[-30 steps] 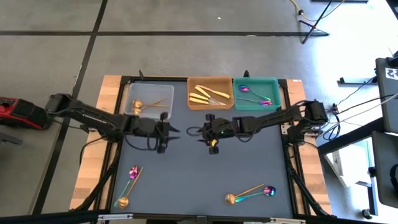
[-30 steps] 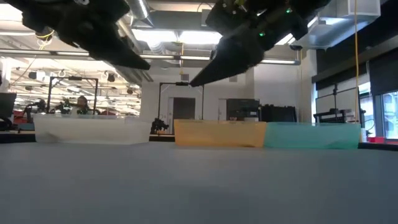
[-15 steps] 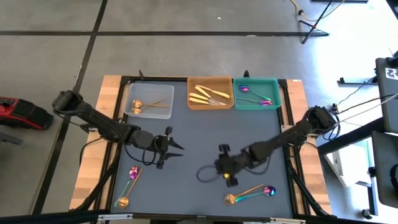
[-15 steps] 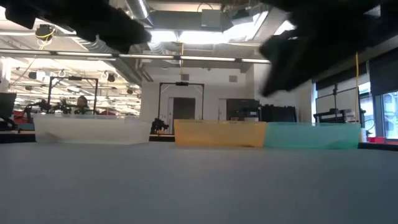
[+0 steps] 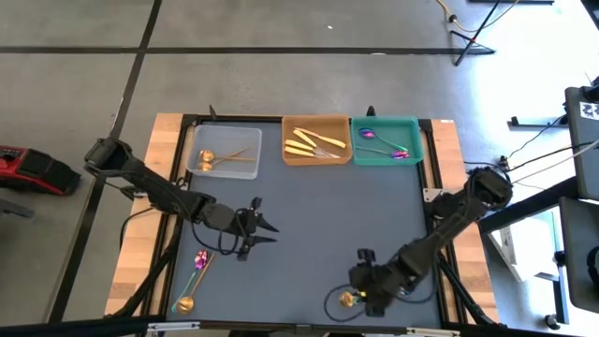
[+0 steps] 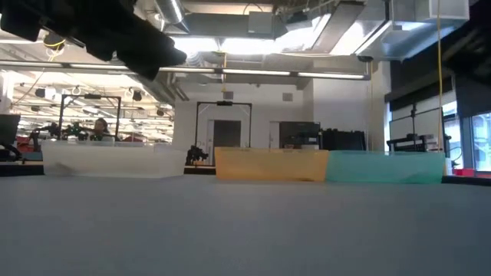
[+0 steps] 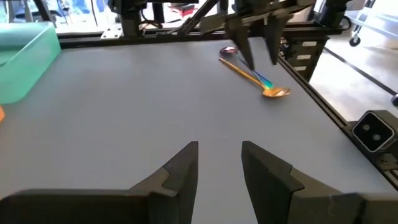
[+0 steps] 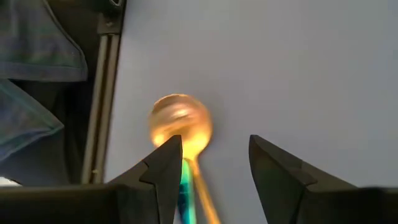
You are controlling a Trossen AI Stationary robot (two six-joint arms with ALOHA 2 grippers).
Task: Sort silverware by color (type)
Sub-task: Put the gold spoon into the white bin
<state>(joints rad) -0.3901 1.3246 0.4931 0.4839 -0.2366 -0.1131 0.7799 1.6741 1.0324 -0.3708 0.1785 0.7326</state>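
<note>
Hovering released, the right end effector [image 8: 208, 165] is straddling the copper-gold spoon [image 8: 181, 123], bowl facing the desk [image 5: 309, 215] edge; the left end effector [image 5: 267, 227] is waiting released.

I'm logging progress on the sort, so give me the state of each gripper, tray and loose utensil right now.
left gripper: open, empty, above the mat.
right gripper: open, over the copper-gold spoon.
clear tray: holds copper-gold spoons.
orange tray: holds pale gold knives.
teal tray: holds iridescent spoons.
left pair of spoons: loose on mat, unsorted.
</note>
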